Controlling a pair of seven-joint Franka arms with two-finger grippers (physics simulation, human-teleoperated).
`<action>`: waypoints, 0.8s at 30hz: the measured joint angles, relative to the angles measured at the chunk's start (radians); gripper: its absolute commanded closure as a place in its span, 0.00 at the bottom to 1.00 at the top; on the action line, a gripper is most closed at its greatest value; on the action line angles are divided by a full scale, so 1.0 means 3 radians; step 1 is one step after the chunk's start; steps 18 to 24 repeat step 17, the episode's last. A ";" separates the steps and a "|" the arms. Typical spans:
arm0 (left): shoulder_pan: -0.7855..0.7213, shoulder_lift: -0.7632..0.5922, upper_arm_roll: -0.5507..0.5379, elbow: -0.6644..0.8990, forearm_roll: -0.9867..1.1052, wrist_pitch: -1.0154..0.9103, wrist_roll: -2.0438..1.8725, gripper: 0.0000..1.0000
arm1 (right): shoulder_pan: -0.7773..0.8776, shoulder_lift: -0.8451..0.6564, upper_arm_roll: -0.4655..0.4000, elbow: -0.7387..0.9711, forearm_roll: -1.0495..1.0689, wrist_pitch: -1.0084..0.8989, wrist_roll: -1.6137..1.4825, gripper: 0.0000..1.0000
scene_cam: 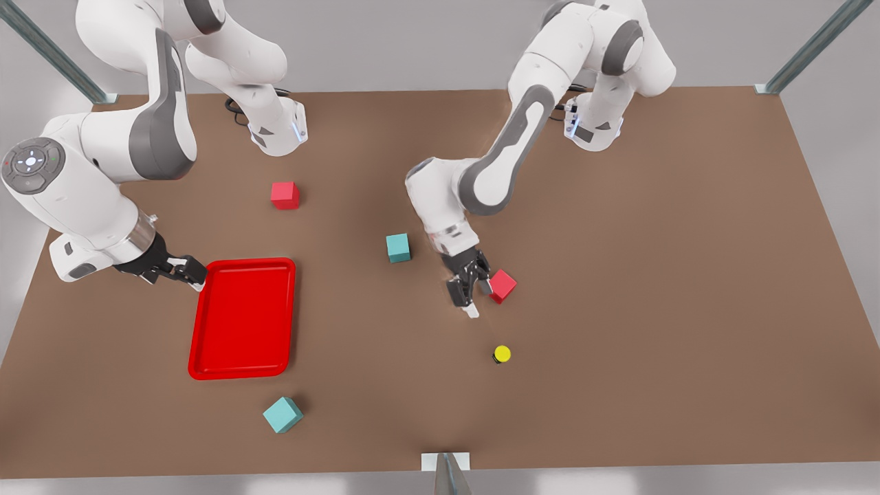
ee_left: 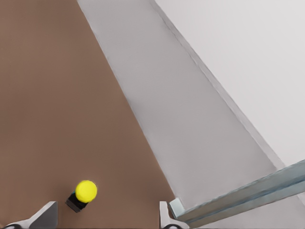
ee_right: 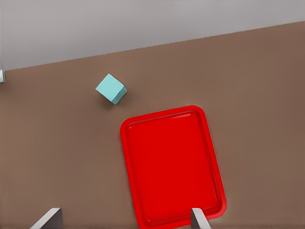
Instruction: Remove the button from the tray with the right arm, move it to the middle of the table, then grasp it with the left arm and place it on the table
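Status: you find the button (scene_cam: 502, 354) standing on the table (scene_cam: 687, 309), near the middle of the near edge, upright with its yellow cap up and nothing touching it. It is well apart from the tray (scene_cam: 242, 364). Judge the removal, the transfer and the set-down complete; as far as the views show, no step is left except clearing the arms.

Left gripper (scene_cam: 468, 295): it hangs just beyond the button, toward the table's middle. In the left wrist view its fingertips (ee_left: 45, 215) stand wide apart and carry nothing, with the button (ee_left: 82, 194) on the table between and ahead of them.

Right gripper (scene_cam: 182, 270): it waits at the tray's far corner on the side of the front view's left. In the right wrist view its fingertips (ee_right: 50, 218) are spread wide and hold nothing, above the tray (ee_right: 136, 125).

Count, near to far:
- One button.
- One tray, with no contents.
- Two teal cubes: one (scene_cam: 282, 414) near the near edge beside the tray's near end, one (scene_cam: 398, 247) near the table's middle.
- Two red cubes: one (scene_cam: 503, 285) just beside the left gripper, one (scene_cam: 284, 194) toward the far edge.
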 measured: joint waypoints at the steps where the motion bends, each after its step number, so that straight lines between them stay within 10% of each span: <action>1: 0.0428 -0.0078 0.0061 0.0161 -0.0630 -0.0269 0.0412 0.00 | -0.0011 -0.0001 0.0000 -0.0002 0.0003 -0.0011 0.0000 0.00; 5: 0.1546 -0.0562 -0.0254 0.0523 -0.1872 -0.1145 0.1969 0.00 | -0.0097 -0.0001 -0.0007 -0.0003 0.0018 -0.0110 -0.0013 0.00; 8: 0.2027 -0.1532 -0.0701 -0.0342 -0.2008 -0.1333 0.2888 0.00 | -0.0138 0.0000 -0.0013 -0.0003 0.0029 -0.0171 -0.0073 0.00; 24: 0.2086 -0.1605 -0.0885 -0.0602 -0.2071 -0.1548 0.5060 0.00 | -0.0130 0.0000 -0.0014 -0.0004 0.0019 -0.0277 -0.0205 0.00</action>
